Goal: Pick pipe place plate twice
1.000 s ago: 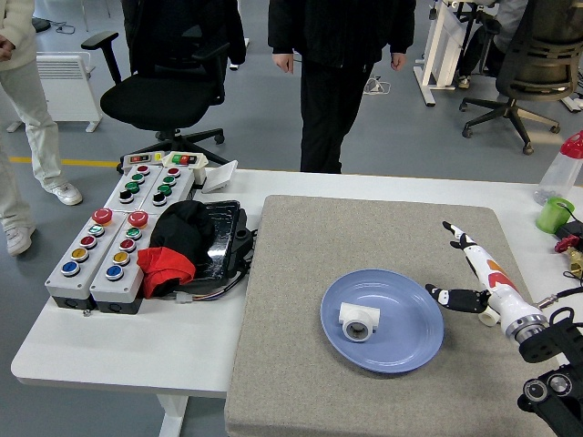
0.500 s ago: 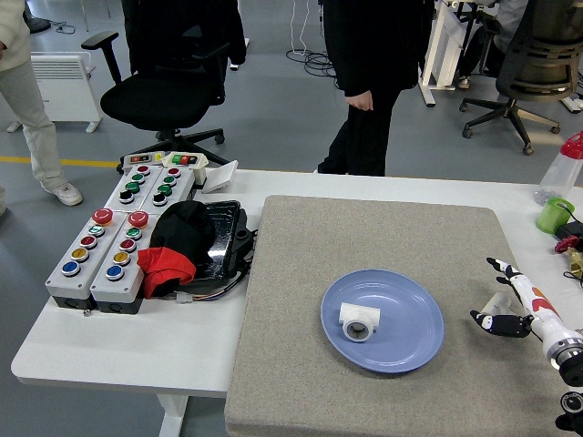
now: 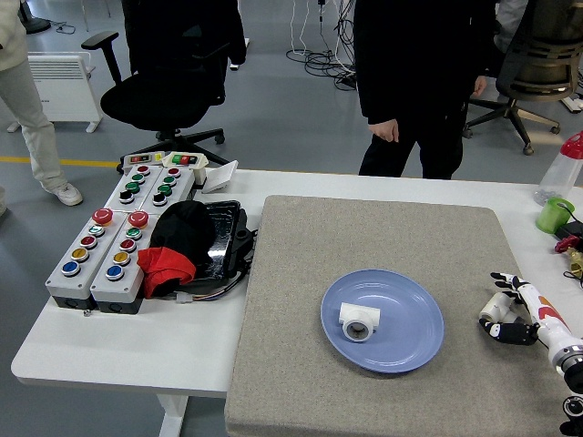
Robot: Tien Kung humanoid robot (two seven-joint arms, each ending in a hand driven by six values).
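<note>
Nearest, the right hand (image 3: 512, 316) hovered at the mat's (image 3: 383, 237) right edge, fingers curled around a white pipe (image 3: 492, 308). Leftward lay the plate (image 3: 383, 320), already holding another pipe (image 3: 359, 320). Beyond the surface stood a person (image 3: 419, 82).

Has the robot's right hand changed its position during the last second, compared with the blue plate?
Yes. The right hand has pulled back toward the table's right edge, away from the blue plate, which has stayed put with the white pipe fitting on it.
</note>
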